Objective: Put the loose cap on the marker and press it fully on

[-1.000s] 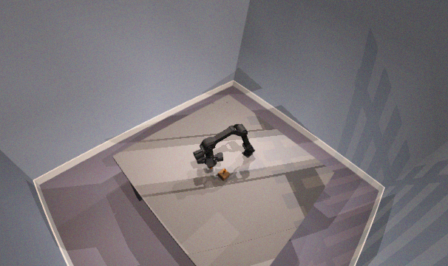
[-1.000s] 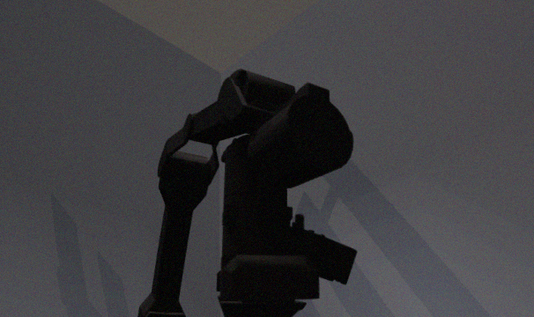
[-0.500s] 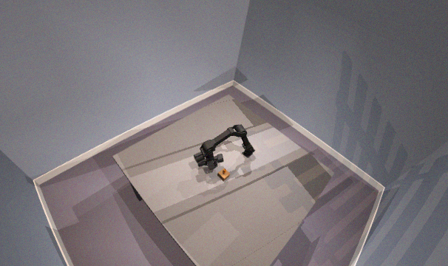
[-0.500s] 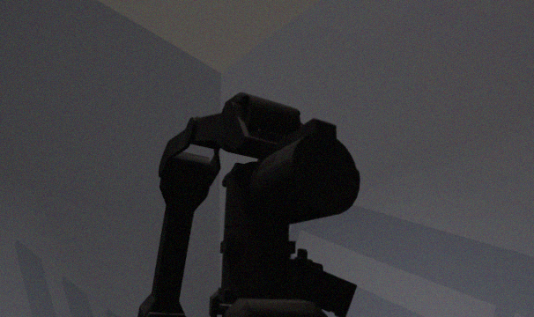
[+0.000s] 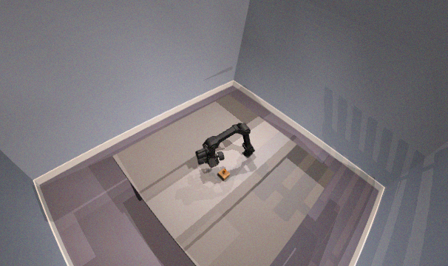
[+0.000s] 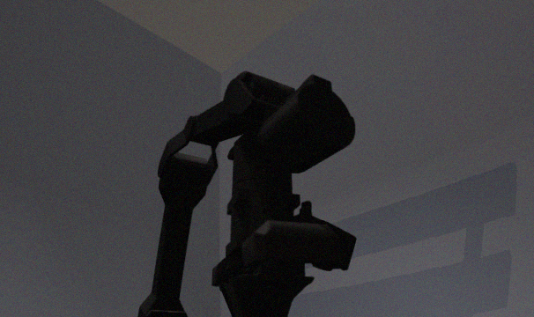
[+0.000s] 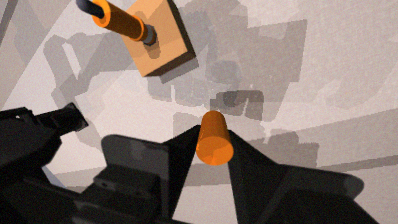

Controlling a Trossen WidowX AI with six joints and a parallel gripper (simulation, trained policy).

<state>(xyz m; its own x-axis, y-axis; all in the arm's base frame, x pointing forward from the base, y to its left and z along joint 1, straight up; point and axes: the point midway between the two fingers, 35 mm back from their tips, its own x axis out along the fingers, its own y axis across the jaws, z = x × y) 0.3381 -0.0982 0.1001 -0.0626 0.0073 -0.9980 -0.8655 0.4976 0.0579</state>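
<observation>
The orange cap (image 7: pixel 214 142) stands between the fingertips of my gripper (image 7: pixel 213 131), which is shut on it, in the wrist view. Its closed round end faces the camera; whether its lower end touches the table cannot be told. The orange marker (image 7: pixel 122 22) stands upright, with its dark tip bare, in the light orange holder block (image 7: pixel 162 57) (image 5: pixel 221 177). The block is at the upper left in the wrist view, apart from the cap. In the top view the cap is not visible beside the gripper.
The black arm (image 5: pixel 225 136) (image 6: pixel 263 194) arches over the pale table (image 5: pixel 198 222), with the block close beside its hand. The table's edge runs along the left in the top view. The exterior view shows only the dark arm and walls. Shadows cross the table.
</observation>
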